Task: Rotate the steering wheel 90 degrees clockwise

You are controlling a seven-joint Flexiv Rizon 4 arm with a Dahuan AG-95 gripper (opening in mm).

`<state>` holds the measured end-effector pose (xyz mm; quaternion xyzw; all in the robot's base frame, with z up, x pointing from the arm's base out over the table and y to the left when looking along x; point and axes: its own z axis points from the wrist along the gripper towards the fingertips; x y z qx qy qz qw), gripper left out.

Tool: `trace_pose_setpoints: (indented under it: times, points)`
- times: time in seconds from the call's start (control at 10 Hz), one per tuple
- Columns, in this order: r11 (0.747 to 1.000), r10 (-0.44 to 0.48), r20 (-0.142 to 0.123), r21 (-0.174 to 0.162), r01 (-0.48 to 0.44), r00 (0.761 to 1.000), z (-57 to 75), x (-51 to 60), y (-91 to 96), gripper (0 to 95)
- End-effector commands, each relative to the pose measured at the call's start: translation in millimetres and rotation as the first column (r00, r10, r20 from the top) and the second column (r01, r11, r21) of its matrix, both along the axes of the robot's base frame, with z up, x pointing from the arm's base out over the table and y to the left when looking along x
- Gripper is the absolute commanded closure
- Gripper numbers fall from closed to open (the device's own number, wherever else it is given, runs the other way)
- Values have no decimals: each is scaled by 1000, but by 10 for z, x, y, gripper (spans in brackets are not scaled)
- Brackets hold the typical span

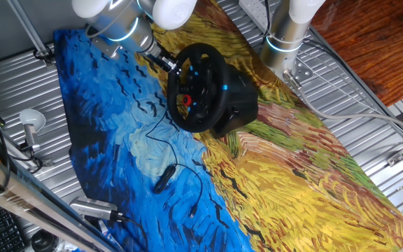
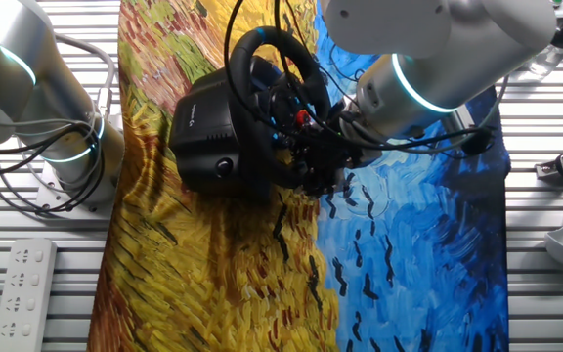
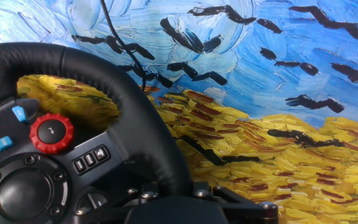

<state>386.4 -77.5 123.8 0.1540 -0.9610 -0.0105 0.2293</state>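
Racing wheel on painted cloth. The steering wheel stands on its bulky black base upon a tablecloth printed with a blue sky, black birds and yellow fields; the base sits on the yellow part, just beside the border with the blue. The rim is tilted, its face turned toward the blue side. The hub carries a red knob, small blue-lit buttons beside the knob, and a row of three small dark keys on the other side of it.

The gripper meets the rim at the edge farthest from the base, the arm's blue-ringed wrist just behind it. In the other fixed view the gripper lies against the wheel face near the red knob; in the hand view the rim fills the lower left and runs down to the black gripper body at the bottom edge. Whether the fingers are closed on the rim or merely beside it cannot be told.

A thin black cable runs from the wheel across the blue cloth to a small black device, well apart from the base. A white power strip lies off the cloth, on the far side of the base from the blue.
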Motion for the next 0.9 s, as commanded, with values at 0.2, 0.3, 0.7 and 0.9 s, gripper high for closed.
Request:
trace_pose_setpoints:
  times: [0.2,0.3,0.7,0.9]
  points:
    - [1000,-5,-8,-1,5,1000,3,6,-1,950]
    - [1000,-4,-13,4,4,1000,5,4,-3,950]
    - [1000,-14,-19,6,15,1000,21,-13,-6,950]
    - [1000,-23,-20,0,23,1000,21,-28,-11,950]
